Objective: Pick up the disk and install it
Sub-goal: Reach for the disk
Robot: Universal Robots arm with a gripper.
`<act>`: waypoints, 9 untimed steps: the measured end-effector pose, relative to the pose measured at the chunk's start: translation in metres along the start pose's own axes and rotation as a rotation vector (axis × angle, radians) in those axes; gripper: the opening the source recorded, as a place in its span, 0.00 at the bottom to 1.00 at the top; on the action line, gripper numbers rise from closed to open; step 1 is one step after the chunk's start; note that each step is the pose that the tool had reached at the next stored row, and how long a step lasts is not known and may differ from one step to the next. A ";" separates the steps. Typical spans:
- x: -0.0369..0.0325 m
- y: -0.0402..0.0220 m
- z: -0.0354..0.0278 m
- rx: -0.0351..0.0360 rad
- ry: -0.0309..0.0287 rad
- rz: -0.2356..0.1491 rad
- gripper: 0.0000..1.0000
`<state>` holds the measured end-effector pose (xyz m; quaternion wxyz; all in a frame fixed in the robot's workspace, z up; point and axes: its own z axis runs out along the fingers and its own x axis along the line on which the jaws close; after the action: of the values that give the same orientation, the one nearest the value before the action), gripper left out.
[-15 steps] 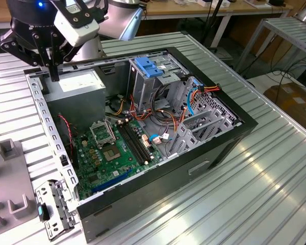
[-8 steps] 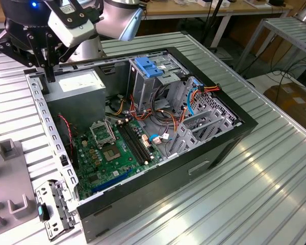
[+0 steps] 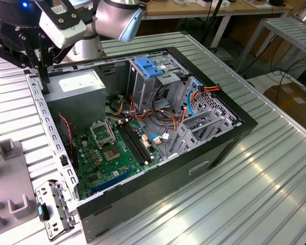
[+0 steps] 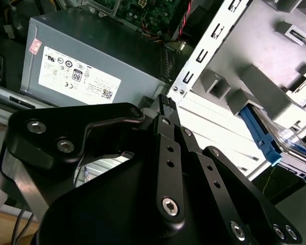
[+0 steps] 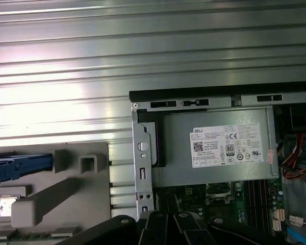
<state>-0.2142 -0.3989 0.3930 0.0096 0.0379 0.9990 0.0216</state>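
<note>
The disk [image 4: 269, 137] lies on a grey fixture [image 4: 265, 84] outside the computer case; its bright blue rail and a bit of its dark, shiny body show in the second wrist view. The blue rail of the disk [image 5: 20, 168] also shows in the first wrist view. My gripper [image 3: 42, 75] hangs over the case's metal edge beside the power supply [image 3: 79, 81], at the exterior view's upper left. My gripper [image 4: 165, 102] is shut, its fingers pressed together with nothing between them. It is well apart from the disk.
The open case [image 3: 158, 194] holds a green motherboard [image 3: 117, 148], cables and a metal drive cage topped by a light-blue latch [image 3: 148, 66]. A metal bracket [image 3: 53, 212] lies by the case's near corner. The grey fixture [image 3: 10, 178] sits on the ribbed table [image 3: 255, 189].
</note>
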 end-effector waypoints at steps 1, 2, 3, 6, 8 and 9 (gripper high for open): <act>0.0011 -0.0001 0.0000 0.0000 0.0001 0.000 0.11; 0.0021 -0.0002 0.0000 0.0000 0.0001 0.000 0.11; 0.0029 -0.0002 0.0000 0.0000 0.0001 0.000 0.11; 0.0049 -0.0003 -0.0001 0.0000 0.0001 0.000 0.11; 0.0063 -0.0004 -0.0001 0.0000 0.0001 0.000 0.11; 0.0069 -0.0004 -0.0001 0.0001 0.0001 0.000 0.11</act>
<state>-0.2212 -0.3988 0.3930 0.0096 0.0379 0.9990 0.0216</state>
